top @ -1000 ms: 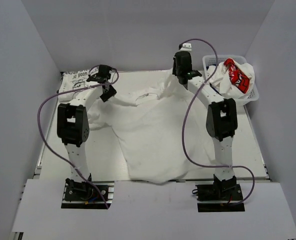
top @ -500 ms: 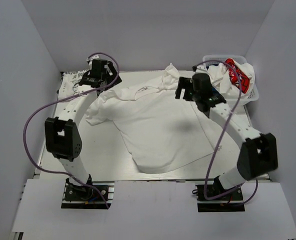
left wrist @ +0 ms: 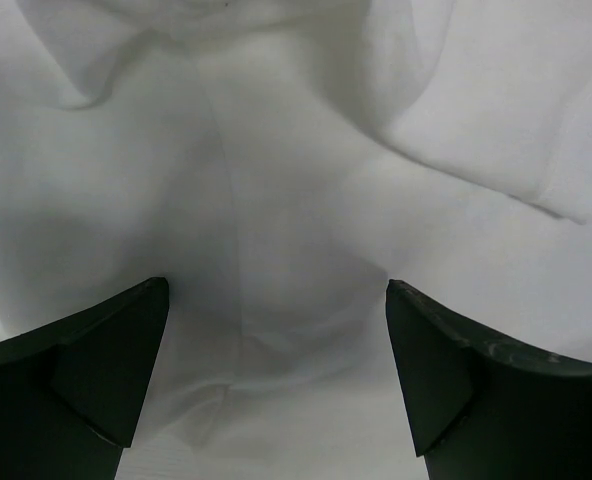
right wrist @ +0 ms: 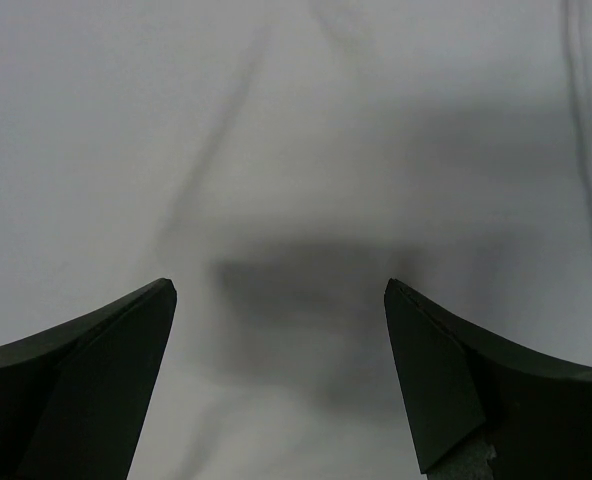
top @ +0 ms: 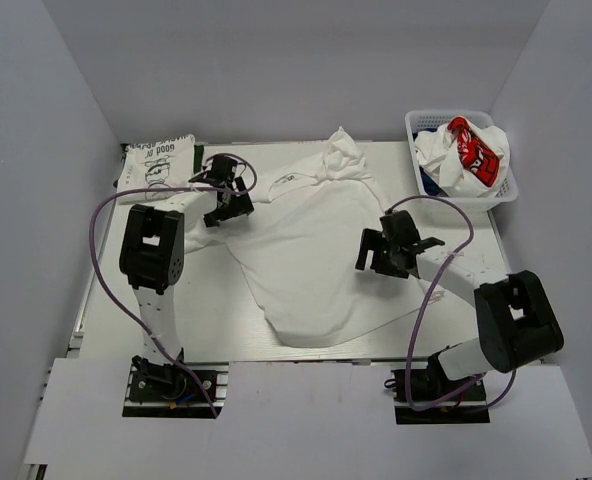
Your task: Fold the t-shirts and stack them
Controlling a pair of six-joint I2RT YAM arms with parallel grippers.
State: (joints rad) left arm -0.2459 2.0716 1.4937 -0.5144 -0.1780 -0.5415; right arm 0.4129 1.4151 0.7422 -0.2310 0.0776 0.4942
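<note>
Grey-white walls (top: pixel 296 70) close in a pale bench (top: pixel 196 310), seen from above with both arm bases at its near edge. One white t-shirt, the spread t-shirt (top: pixel 306 260), lies opened out across the middle of the bench, its collar toward the far side, one sleeve bunched up at the far edge and its hem reaching the near edge. A folded t-shirt (top: pixel 156 160) with a black print sits at the far left corner. At the far right stands a white lattice basket (top: pixel 423 117) holding a heap of t-shirts (top: pixel 471 150), white cloth with a red patch on top. The left hand (top: pixel 232 206) hangs low over the left shoulder area of the spread t-shirt, and the right hand (top: pixel 378 258) over its right side; both have their fingers apart and hold nothing. A purple cable (top: pixel 101 240) loops along each arm. From the left wrist, the two dark fingers (left wrist: pixel 96 370) stand wide apart above rumpled white cloth with soft folds and a hemmed sleeve edge at upper right, nothing between them. From the right wrist, the fingers (right wrist: pixel 456 380) are likewise spread wide over smooth white cloth, with the hand's shadow on the fabric beneath.
</note>
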